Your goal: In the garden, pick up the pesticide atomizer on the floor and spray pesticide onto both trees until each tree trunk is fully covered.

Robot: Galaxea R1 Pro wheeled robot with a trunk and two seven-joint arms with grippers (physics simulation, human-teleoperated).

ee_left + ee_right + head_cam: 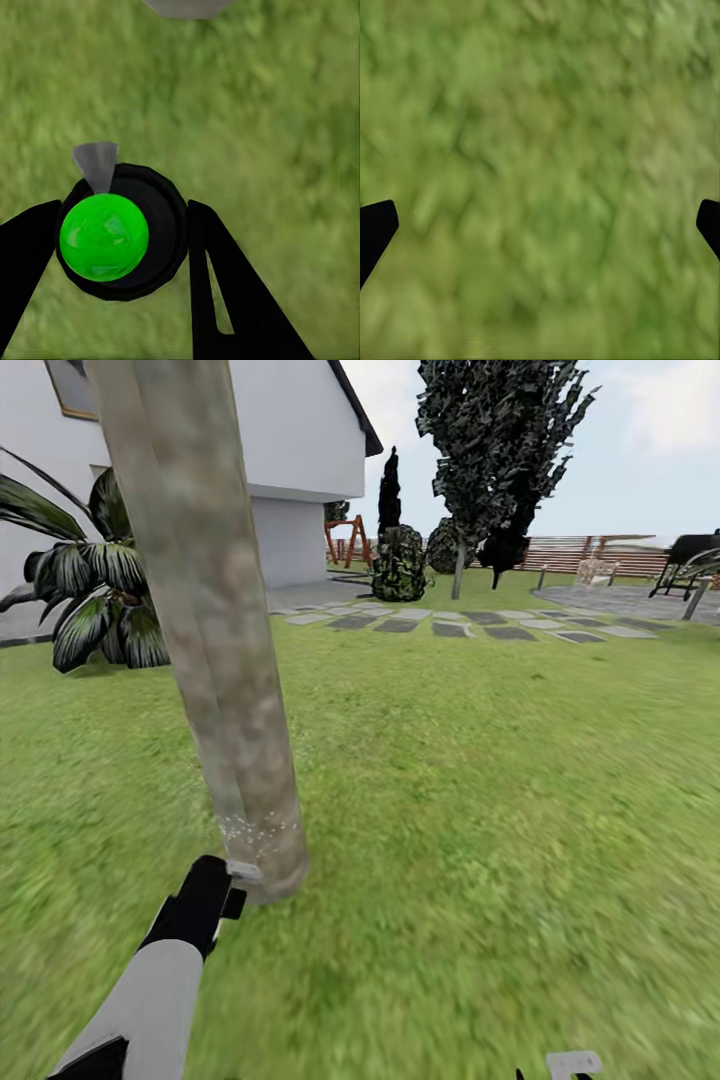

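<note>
Trunk [215, 660] ahead; left pincer [120, 240] clamps atomizer [124, 232]; right pincer [540, 225] wide, empty.

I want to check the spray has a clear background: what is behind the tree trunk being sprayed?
Behind the tree trunk stand a white house wall and a palm on the grass. The trunk covers whatever lies straight behind it. The left hand holds the atomizer at its base.

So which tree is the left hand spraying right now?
The thick mottled grey-brown trunk right in front, with white droplets speckling its base beside the left hand. The dark leafy tree stands far off by the stepping slabs.
</note>
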